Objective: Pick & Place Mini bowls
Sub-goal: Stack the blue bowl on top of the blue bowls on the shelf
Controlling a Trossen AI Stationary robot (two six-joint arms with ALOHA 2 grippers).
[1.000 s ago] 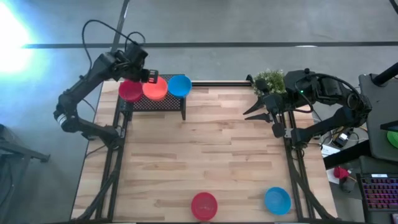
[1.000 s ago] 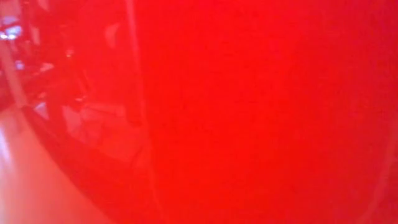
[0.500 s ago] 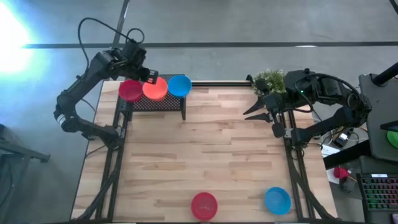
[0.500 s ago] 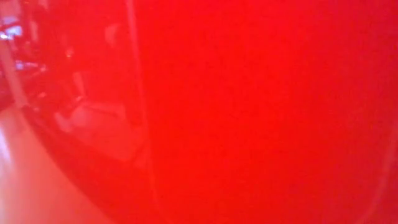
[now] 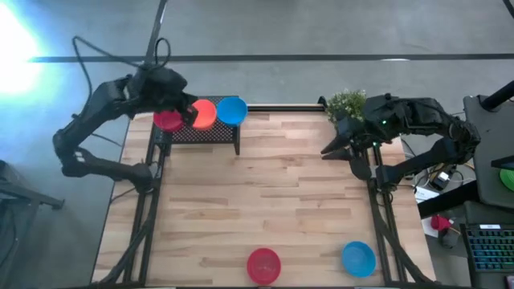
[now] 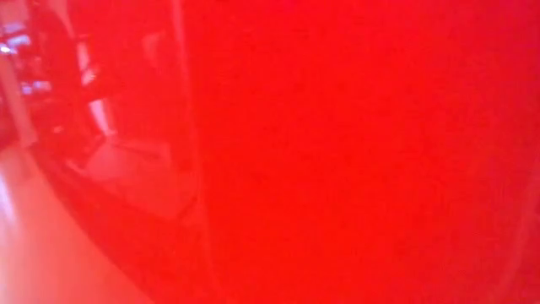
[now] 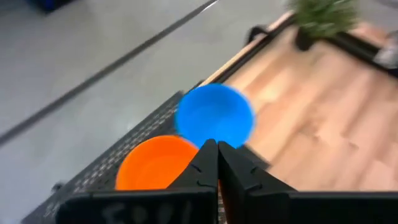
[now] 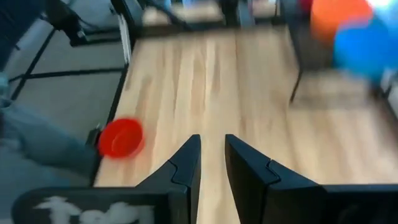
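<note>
high: left gripper (image 5: 186,114) clenched empty over black rack (image 5: 205,134), between its red bowl (image 5: 166,121) and orange bowl (image 5: 204,113); right gripper (image 5: 329,149) part-open, well apart from rack | low: red fills all | left wrist: fingertips (image 7: 208,151) touching beside blue bowl (image 7: 215,116)

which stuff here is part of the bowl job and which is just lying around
Job:
red bowl on rack
orange bowl on rack
blue bowl on rack
red bowl at near edge
blue bowl at near edge
rack

Lying about:
plant
keyboard
</note>
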